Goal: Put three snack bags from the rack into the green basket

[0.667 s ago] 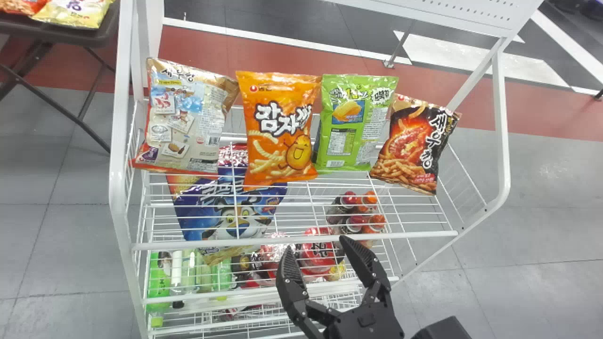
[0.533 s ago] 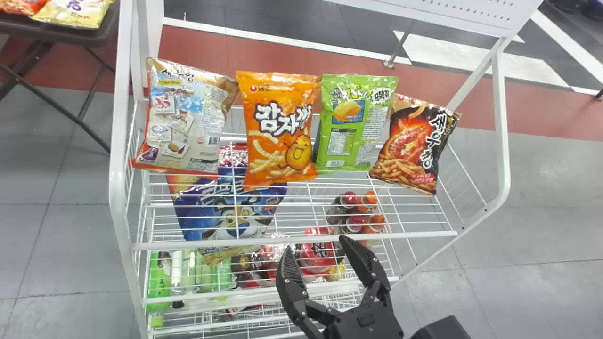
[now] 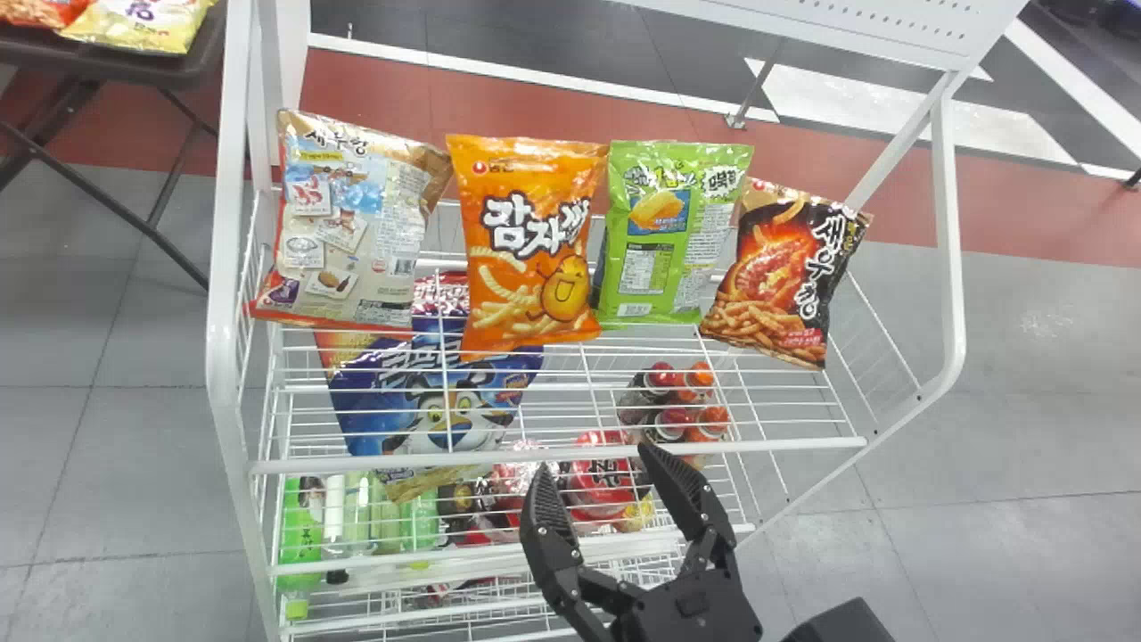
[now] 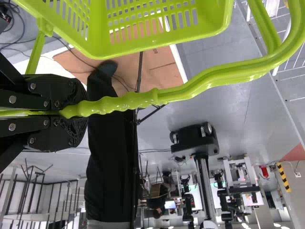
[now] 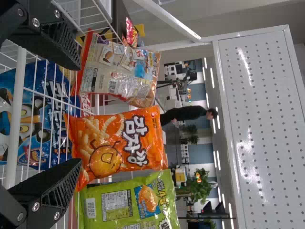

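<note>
Green plastic basket [image 4: 212, 21] hangs from your left gripper [image 4: 76, 112], closed on its handle [image 4: 181, 91]; four snack bags [image 3: 535, 245] line the rack [image 3: 758, 446]; your right gripper [image 3: 595, 459] gapes empty before them; you're likely lining up a pick; next, advance and straddle one bag.

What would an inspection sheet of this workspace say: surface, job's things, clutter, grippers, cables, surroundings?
Surface: white wire rack with several levels.
Job's things: beige bag, orange bag, green bag and black bag in a row on the top shelf; green basket, contents not visible.
Clutter: blue bag and bottles on levels below.
Left gripper: shut on the basket's handle.
Right gripper: open at the rack's front, holding nothing.
Cables: dark cable on the floor near the basket.
Surroundings: dark table beside the rack, carrying more snack bags.
</note>
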Controlling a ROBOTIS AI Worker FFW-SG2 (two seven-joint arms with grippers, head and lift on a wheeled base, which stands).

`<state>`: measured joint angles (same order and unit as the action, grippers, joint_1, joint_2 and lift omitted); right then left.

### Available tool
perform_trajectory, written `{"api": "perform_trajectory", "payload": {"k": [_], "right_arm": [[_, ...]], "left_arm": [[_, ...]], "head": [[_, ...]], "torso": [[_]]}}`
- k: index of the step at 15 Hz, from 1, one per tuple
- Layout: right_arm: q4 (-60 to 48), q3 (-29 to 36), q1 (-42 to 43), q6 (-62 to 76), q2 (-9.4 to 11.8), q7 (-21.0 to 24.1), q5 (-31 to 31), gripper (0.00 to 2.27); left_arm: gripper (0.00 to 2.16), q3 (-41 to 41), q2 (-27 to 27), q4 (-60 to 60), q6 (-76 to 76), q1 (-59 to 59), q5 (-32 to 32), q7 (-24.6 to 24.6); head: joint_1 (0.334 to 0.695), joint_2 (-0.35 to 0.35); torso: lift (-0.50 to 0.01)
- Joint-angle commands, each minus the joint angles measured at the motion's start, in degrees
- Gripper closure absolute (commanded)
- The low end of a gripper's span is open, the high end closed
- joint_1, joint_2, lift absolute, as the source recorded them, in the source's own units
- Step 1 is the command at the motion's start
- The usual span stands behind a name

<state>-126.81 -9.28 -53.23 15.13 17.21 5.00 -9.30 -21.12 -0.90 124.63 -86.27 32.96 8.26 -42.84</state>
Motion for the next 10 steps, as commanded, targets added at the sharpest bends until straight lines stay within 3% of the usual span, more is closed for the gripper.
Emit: {"api": "perform_trajectory", "payload": {"k": [1,4,10], "right_arm": [[0.2,0.0,0.1,0.4,-0.1,0.0,0.0,0.14],[3.0,-0.3,4.2,0.6,-0.4,0.0,0.1,0.14],[10.4,-6.4,20.7,-6.7,-3.4,-0.8,1.2,0.14]], "left_arm": [[1.42,-0.1,-0.1,0.0,0.0,0.0,0.0,-0.1],[1.42,-0.1,-0.1,-0.4,1.2,0.2,0.1,-0.7],[1.42,-1.1,-0.3,-0.2,1.6,0.3,-0.8,-0.7]], "head": [[0.695,-0.350],[0.695,-0.350],[0.695,-0.350]], "torso": [[0.000],[0.000],[0.000]]}}
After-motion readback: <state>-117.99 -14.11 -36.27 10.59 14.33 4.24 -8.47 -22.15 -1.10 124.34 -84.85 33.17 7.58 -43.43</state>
